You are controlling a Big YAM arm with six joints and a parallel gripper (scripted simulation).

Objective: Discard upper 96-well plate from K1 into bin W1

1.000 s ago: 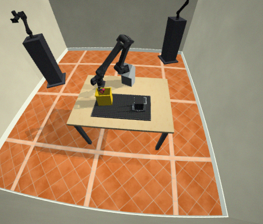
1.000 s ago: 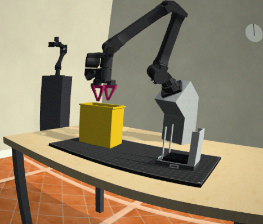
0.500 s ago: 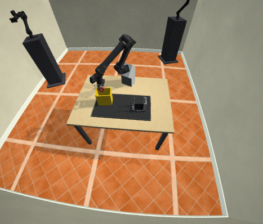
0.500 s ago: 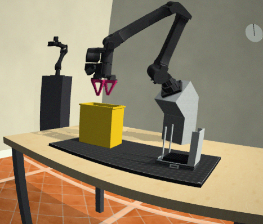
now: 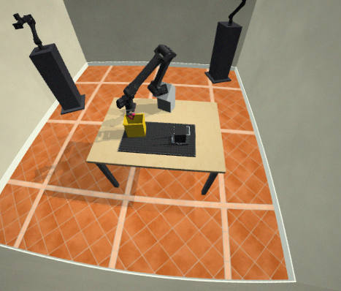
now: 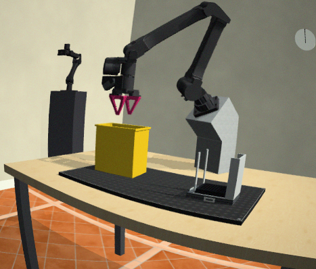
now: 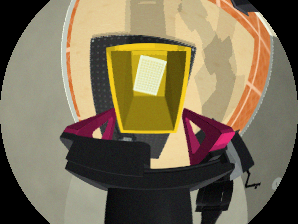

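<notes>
The bench [image 6: 283, 216] is a pale wooden top on dark legs, and a black perforated mat [image 6: 168, 194] covers its middle strip, running from near the left edge toward the right edge as the exterior camera sees it. The arm [image 6: 168, 30] rises from a grey pedestal [image 6: 227, 135] at the back edge of the bench, folds at a high elbow and reaches out over the left end of the mat. There the yellow plastics bin W1 [image 6: 122, 152] stands upright on the mat, open at the top. The gripper [image 6: 124, 105] hangs above the bin's mouth, apart from the rim, with its magenta fingers [image 6: 116, 103] spread wide and nothing between them. At the right end of the mat, toward the front edge, sits the stack rack K1 [image 6: 235, 176], a grey upright panel with two thin posts, and a dark plate [image 6: 212, 190] lies flat on its base. From the wrist camera, looking straight down into the bin, a pale square piece, the upper 96-well plate [image 7: 149, 75], lies inside the yellow walls, turned a little askew to them; it looks to be resting on the bin floor, and the picture shows its wells as a fine grid
</notes>
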